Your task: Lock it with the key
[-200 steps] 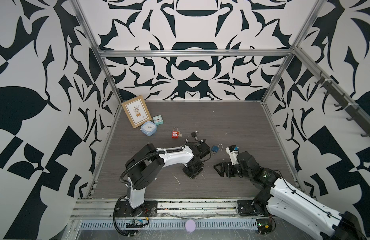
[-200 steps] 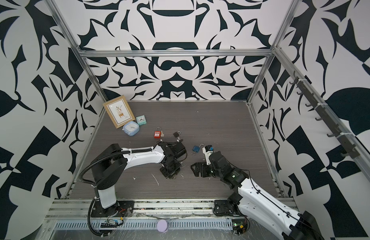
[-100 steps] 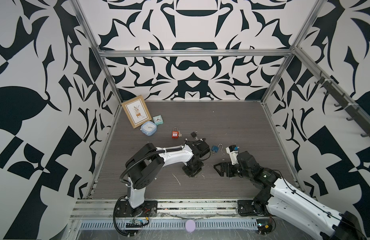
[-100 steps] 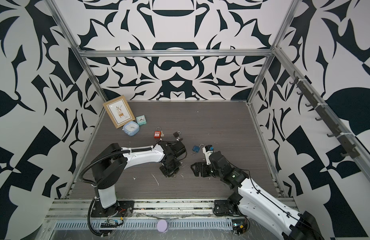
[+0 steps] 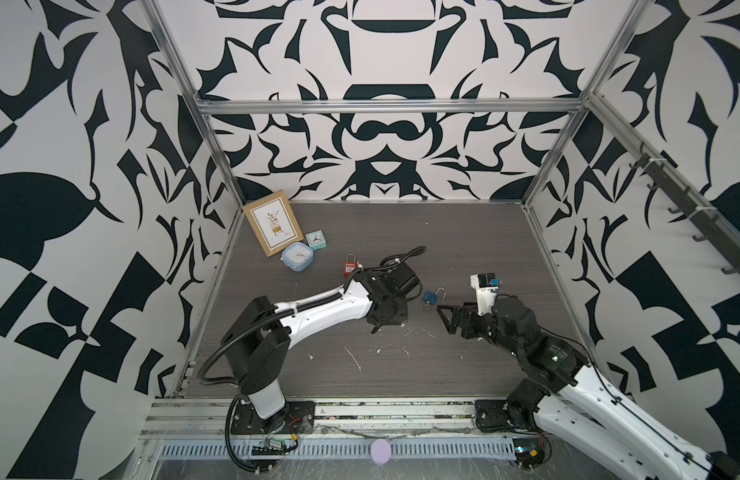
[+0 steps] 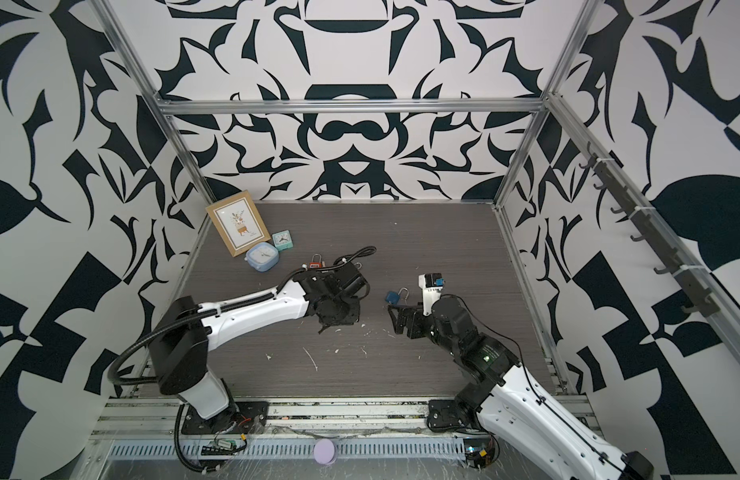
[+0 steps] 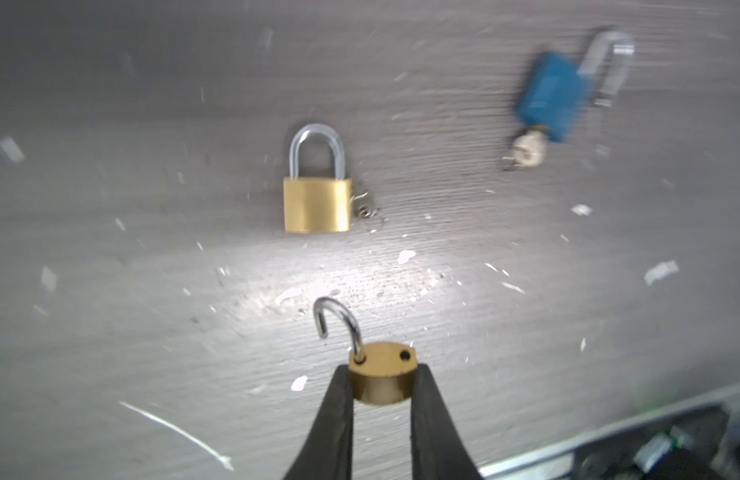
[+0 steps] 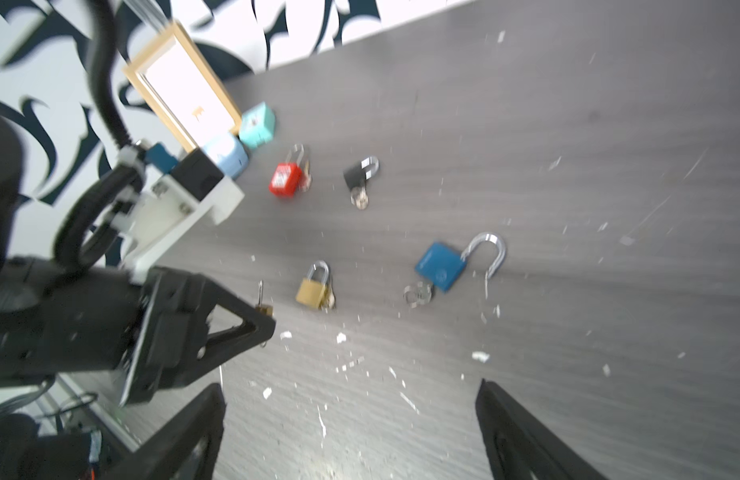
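Left wrist view is showing my left hand [image 7: 381, 390] clamping a small brass lock [image 7: 381, 365] by its two sides. Its shackle is standing open, swung out of one hole. My fingers [image 7: 335, 415] are covering the lock's lower part, so I am seeing nothing of its underside, but I am holding it clear of the grey surface [image 7: 110, 291].

Beyond it a bigger brass lock [image 7: 317, 203] is lying flat with its shackle shut, a key ring [image 7: 364, 208] peeking out from behind one edge, mostly hidden. Off to one side a blue lock [image 7: 551, 99] is smearing into blur. Its shackle is standing open and a key [image 7: 526, 151] is sticking out of its bottom end.

Right wrist view is showing my right hand [image 8: 349, 388] with its fingers standing wide apart, gripping nothing, only their tips in frame. A red lock [image 8: 285, 178] and a black lock [image 8: 356, 174] are lying farther back.

In both top views my left wrist is hiding the small brass lock, and the blue lock [image 5: 430, 296] [image 6: 394, 296] is lying between my two hands.
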{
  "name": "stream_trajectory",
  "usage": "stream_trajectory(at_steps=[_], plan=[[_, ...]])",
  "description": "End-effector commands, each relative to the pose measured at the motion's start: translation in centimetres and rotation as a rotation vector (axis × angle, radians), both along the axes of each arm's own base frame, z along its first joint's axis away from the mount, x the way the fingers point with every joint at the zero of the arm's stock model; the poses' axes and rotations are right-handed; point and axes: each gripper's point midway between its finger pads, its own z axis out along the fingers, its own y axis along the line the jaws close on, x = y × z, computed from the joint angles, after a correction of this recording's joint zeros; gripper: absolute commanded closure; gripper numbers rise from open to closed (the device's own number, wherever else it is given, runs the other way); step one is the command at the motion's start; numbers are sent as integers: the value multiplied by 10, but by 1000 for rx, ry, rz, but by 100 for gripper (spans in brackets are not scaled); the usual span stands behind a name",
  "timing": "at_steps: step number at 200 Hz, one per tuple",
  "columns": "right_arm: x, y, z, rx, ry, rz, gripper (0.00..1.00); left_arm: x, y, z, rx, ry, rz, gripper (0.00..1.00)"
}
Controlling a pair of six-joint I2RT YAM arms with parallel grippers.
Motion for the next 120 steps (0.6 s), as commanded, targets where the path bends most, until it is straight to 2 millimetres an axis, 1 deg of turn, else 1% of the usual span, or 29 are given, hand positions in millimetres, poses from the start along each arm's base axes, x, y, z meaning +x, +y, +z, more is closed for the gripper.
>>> stream_trajectory(at_steps=[1, 17, 29, 39, 48, 51, 53, 55, 62, 74, 89, 101, 120], plan=[[14, -5, 43, 0, -95, -48, 4, 12, 13, 28, 80, -252, -304, 100], [21, 7, 54, 10, -87, -7, 4, 15, 14, 46, 86, -395, -447, 100], [28, 20, 61, 35, -63, 44, 4, 14, 14, 55, 87, -485, -549, 100], [33, 30, 61, 63, -32, 93, 4, 7, 11, 58, 67, -551, -653, 100], [36, 39, 65, 112, -1, 151, 4, -3, 8, 58, 37, -610, -765, 100], [37, 43, 64, 127, 15, 171, 4, -6, 6, 58, 26, -630, -801, 100], [38, 45, 63, 135, 24, 183, 4, -9, 5, 55, 22, -633, -829, 100], [39, 47, 62, 142, 32, 194, 5, -12, 6, 60, 6, -662, -849, 100], [41, 51, 60, 169, 59, 231, 5, -21, 5, 60, -21, -706, -918, 100], [45, 56, 54, 186, 101, 268, 7, -30, 5, 62, -50, -788, -994, 100], [45, 64, 46, 179, 129, 329, 10, -42, 6, 62, -69, -867, -1089, 100], [44, 68, 38, 154, 158, 359, 12, -45, 7, 62, -71, -921, -1129, 100], [41, 76, 32, 145, 191, 425, 14, -52, 6, 58, -67, -962, -1210, 100]])
